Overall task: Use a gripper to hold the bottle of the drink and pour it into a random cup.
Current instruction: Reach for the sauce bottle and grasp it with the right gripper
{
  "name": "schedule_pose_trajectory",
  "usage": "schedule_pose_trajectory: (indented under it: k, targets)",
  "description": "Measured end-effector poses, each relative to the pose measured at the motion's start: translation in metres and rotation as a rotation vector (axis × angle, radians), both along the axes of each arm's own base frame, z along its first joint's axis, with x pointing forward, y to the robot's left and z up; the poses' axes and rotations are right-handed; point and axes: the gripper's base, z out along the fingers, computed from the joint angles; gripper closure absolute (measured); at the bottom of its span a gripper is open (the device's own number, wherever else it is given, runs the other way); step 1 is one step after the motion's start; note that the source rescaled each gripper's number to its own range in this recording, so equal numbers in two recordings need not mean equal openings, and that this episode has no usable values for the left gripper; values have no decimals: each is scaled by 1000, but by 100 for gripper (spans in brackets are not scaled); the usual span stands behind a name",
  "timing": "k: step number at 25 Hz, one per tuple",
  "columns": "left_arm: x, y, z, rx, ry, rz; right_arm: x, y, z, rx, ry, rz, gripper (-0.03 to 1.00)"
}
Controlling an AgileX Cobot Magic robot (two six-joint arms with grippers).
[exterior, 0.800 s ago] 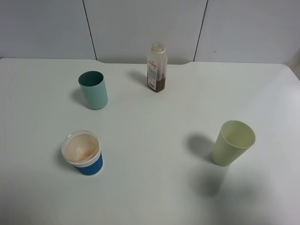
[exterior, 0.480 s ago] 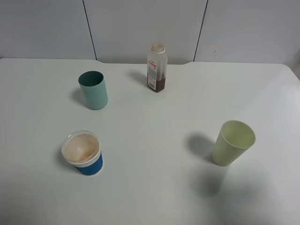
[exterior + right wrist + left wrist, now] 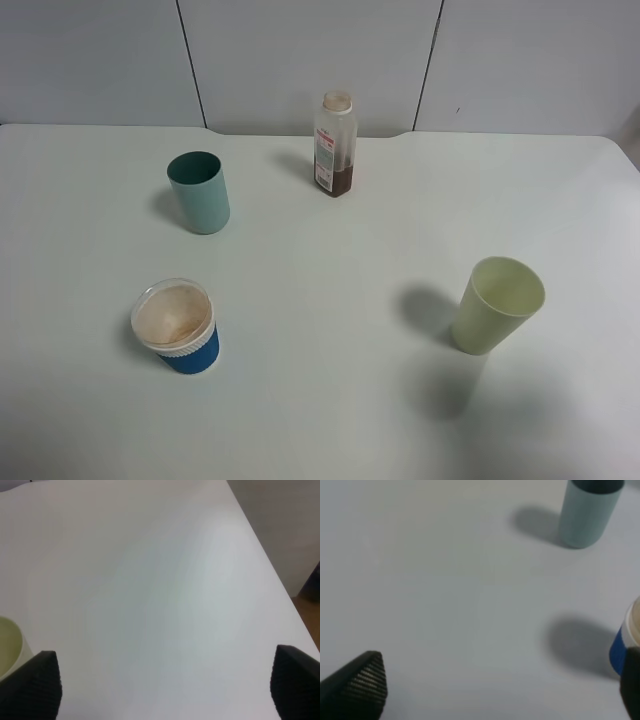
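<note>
Nothing on the table [image 3: 330,290] has shifted since the earlier high views; all four vessels stand where they stood.

White table fills most of the high view; grey wall panels behind its far edge.

Pale yellow-green cup [image 3: 496,305]: upright, on the right side toward the near edge; well apart from everything else; shadow falls to its left and front.

Teal tumbler [image 3: 199,192]: upright, left of centre toward the far side.

Blue cup [image 3: 177,327]: upright, near-left, in front of the teal tumbler and apart from it; white ribbed band under a clear whitish rim; brown stain inside.

Bottle of the drink [image 3: 334,145]: upright at the far middle of the table, close to the back edge; to the right of the teal tumbler and well apart from the blue cup; brown liquid low in the body, white-and-red label facing left-front; untouched by either arm.

Left gripper [image 3: 495,690]: seen in its wrist view only; jaws spread wide over bare table; one ribbed black fingertip is sharp, while the dark blur at the opposite frame edge is probably the other finger; blue cup just beside that blur, teal tumbler farther off.

Right gripper [image 3: 165,682]: jaws spread wide, both ribbed tips in view over bare table near its right edge; pale yellow-green cup's rim just beside one tip.
</note>
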Motion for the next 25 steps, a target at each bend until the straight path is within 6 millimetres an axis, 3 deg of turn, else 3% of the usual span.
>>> schedule_pose_trajectory:
  k: [25]
  targets:
    - [0,0,0,0,0,0,0,0,0,0,0,0,15]
